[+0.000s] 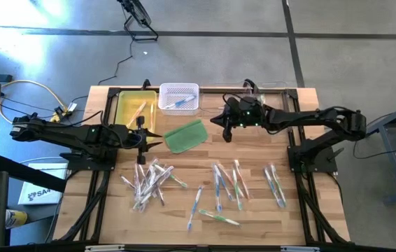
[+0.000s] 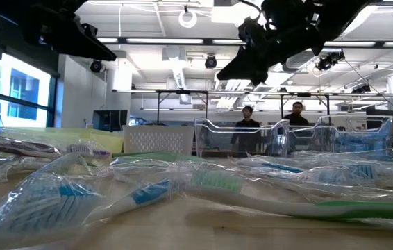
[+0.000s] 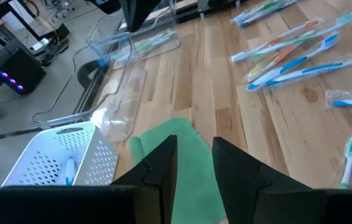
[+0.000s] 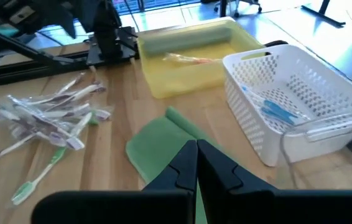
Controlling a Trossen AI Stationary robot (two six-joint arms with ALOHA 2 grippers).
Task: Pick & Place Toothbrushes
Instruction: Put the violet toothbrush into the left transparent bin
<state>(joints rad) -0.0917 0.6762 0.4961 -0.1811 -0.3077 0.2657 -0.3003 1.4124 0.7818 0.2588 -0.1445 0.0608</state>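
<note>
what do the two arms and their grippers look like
Both arms are dark, nearly black, built of jointed segments on black frame bases, with small green lights near the wrists. The left gripper and right gripper each end in two flat, tapered black fingers. No markings are legible.

Slim wrapped toothbrushes (image 1: 215, 189) lie scattered flat in loose clusters across the wooden table's front half.
</note>
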